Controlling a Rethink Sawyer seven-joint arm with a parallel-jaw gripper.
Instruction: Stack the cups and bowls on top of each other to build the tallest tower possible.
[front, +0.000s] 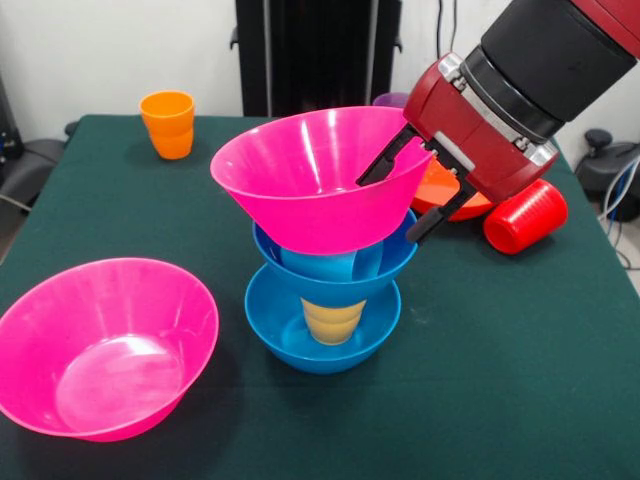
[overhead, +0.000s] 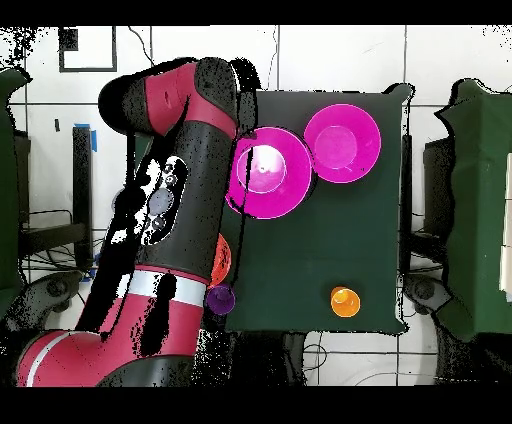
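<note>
Pink bowl (front: 315, 180) sits tilted atop the tower (front: 326, 300), its rim loose between the claw's open fingers; release is underway, and next the claw needs to lift away.

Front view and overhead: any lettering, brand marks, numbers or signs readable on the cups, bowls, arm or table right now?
None readable in either view.
Cups and bowls, including the tilted pink bowl: plain plastic, no print.
Gripper and arm: no marking visible.
Table: plain green cloth.
</note>
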